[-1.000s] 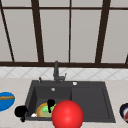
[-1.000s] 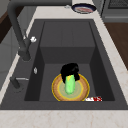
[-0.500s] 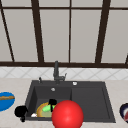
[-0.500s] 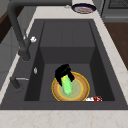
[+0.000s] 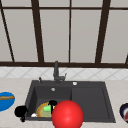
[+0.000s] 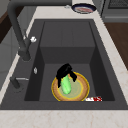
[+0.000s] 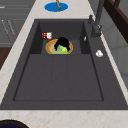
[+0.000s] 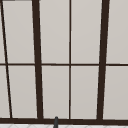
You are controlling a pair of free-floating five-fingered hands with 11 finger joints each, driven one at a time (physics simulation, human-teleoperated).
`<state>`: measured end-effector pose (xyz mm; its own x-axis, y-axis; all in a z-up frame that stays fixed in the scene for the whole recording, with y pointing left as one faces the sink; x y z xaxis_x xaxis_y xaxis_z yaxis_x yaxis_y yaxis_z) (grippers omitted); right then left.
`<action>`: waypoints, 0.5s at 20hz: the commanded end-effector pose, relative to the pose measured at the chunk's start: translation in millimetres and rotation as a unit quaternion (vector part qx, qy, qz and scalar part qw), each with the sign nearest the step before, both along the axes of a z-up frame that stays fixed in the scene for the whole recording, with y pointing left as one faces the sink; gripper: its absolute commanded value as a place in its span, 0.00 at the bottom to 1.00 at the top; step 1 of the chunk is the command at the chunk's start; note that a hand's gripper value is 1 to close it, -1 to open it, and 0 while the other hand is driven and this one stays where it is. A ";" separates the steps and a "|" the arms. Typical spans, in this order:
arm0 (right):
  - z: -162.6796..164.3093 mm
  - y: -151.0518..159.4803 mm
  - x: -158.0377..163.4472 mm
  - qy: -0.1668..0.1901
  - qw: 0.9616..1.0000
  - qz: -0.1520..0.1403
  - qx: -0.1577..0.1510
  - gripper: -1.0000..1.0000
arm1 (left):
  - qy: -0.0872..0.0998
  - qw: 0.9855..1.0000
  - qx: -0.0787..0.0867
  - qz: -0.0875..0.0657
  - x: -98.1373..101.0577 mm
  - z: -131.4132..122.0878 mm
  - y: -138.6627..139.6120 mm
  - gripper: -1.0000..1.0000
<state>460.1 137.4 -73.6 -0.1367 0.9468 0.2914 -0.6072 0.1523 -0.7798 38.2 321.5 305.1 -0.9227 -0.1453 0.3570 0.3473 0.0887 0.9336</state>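
No legible writing on any item. Right hand (image 6: 65, 72), fingers spread open astride the green object (image 6: 66, 85) over the yellow plate (image 6: 82, 90) in the sink basin (image 6: 67, 37), has tilted further than 0.5 s ago. Left hand (image 5: 20, 111) hangs at the sink's front-left edge; finger state unclear.

You will find no writing, number, brand or sign that can be read anywhere here. The small red and white packet (image 6: 94, 99) lying in the near left corner of the sink (image 6: 67, 37), just beside the yellow plate (image 6: 82, 92), carries white marks, but you cannot make them out as letters.
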 end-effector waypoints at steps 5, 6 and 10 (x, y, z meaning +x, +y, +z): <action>49.6 4.0 1.5 0.030 0.998 -0.034 -0.034 0.00 | 0.000 1.000 0.000 0.000 0.0 0.0 0.0 0.50; 54.7 4.0 1.4 0.032 0.998 -0.032 -0.036 0.00 | 0.000 1.000 0.000 0.000 0.0 0.0 0.0 0.50; 56.8 2.2 -0.4 0.031 0.999 -0.008 -0.028 0.00 | 0.000 1.000 0.000 0.000 0.0 0.0 0.0 0.50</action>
<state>460.4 141.3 -19.8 -0.1060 0.9636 0.2456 -0.6478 0.1205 -0.7522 38.2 321.5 305.1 -0.9227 -0.1453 0.3570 0.3473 0.0887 0.9336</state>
